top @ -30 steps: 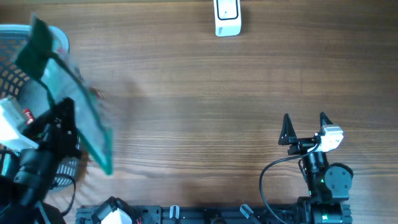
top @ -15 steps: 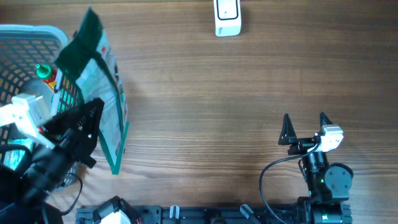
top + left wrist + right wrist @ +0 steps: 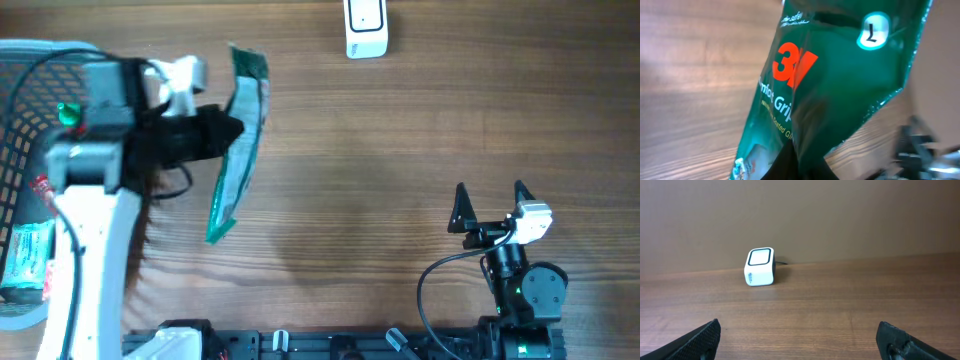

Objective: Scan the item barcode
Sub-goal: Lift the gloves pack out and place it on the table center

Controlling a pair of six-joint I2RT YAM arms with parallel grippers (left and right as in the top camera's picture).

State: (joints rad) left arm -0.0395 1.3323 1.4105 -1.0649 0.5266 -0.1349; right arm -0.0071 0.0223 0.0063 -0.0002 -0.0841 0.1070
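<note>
Packet: the green 3M packet (image 3: 238, 150) is hanging in the air, well to the left of the scanner (image 3: 366, 28) and nearer the robot's side.
Left pincer: the left pincer (image 3: 226, 130) is clamping tight on the packet's edge and carrying it.
Progress: the packet is out of the basket and in hand. I'd say what is left is bringing it across to the scanner and showing it the barcode, which I cannot find in any view.
Scanner: it is sitting at the far edge of the worktop (image 3: 400, 150), with nothing in front of it.
Right pincer: the right pincer (image 3: 490, 195) is gaping wide with nothing in it, well to the right of the scanner.
Basket: the basket (image 3: 40, 46) is standing farthest left of the scanner, holding a green-capped bottle (image 3: 68, 113), a green-and-white pack (image 3: 25, 260) and other bits I cannot make out.
</note>
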